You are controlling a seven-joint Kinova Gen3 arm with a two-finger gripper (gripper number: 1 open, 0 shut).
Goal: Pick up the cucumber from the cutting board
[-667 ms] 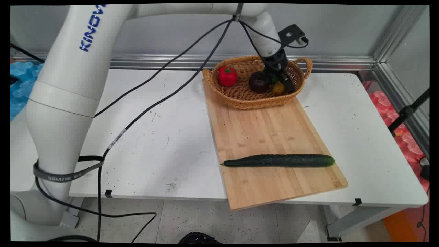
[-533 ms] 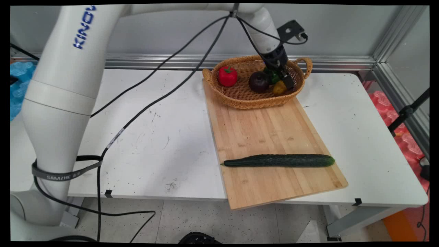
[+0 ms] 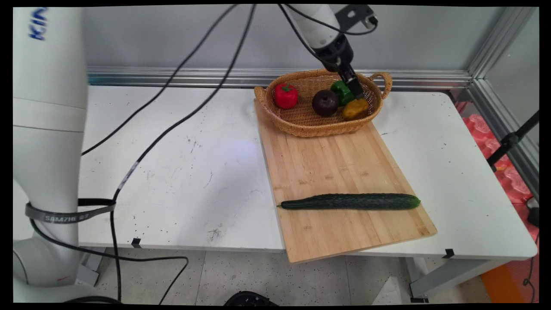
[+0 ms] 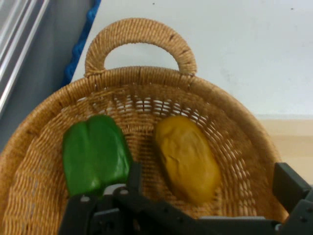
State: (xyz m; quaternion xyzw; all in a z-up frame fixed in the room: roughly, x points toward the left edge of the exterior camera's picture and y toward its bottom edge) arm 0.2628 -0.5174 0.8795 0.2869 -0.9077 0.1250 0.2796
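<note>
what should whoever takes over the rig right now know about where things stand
Hand: open, holding nothing, above the right end of the wicker basket, over the gap between the green pepper and the yellow vegetable.
Also in the basket: dark purple round fruit in the middle, red pepper at the left end.
The basket stands on the far end of the wooden cutting board; a cucumber lies across the board's near end, untouched.
The board lies on the white table.

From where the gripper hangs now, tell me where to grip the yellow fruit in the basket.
Probably across the yellow fruit's narrow middle, coming from above: it lies lengthwise in the basket, with the green pepper apart on one side and the wicker wall on the other.
</note>
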